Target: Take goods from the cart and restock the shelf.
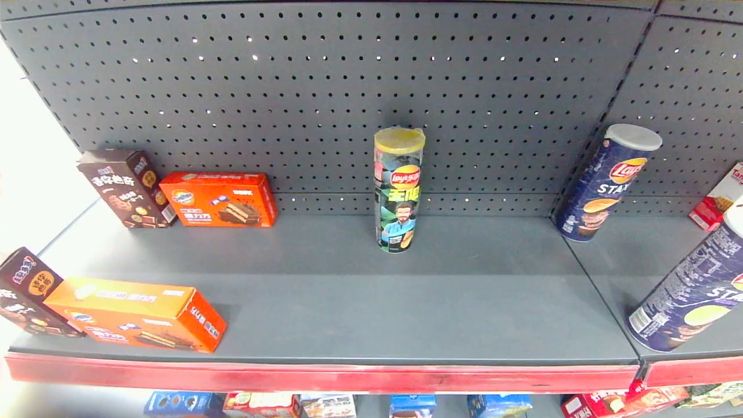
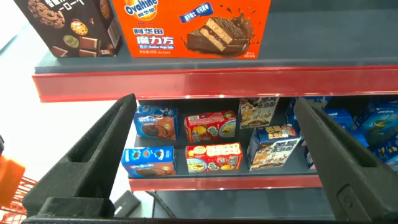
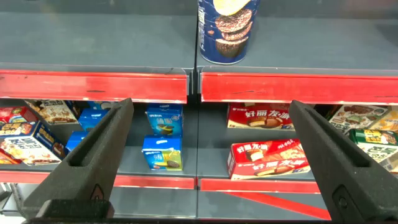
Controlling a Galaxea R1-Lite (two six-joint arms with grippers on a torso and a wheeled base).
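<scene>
A shop: a grey shelf (image 1: 348,302) with pegboard back (image 1: 348,87) and red edge rail (image 1: 325,376), snack boxes (image 1: 217,199) at 9 o'clock, chip cans (image 1: 606,186) at 3 o'clock.

Shelf (image 1: 464,302) bright; glare (perhaps daylight) left.

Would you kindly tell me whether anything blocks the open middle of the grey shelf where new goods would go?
Nothing visible does at the front. The shelf's middle is bare except one yellow-lidded can standing upright near the back panel; the front orange box lies far left, the front blue can far right.
</scene>
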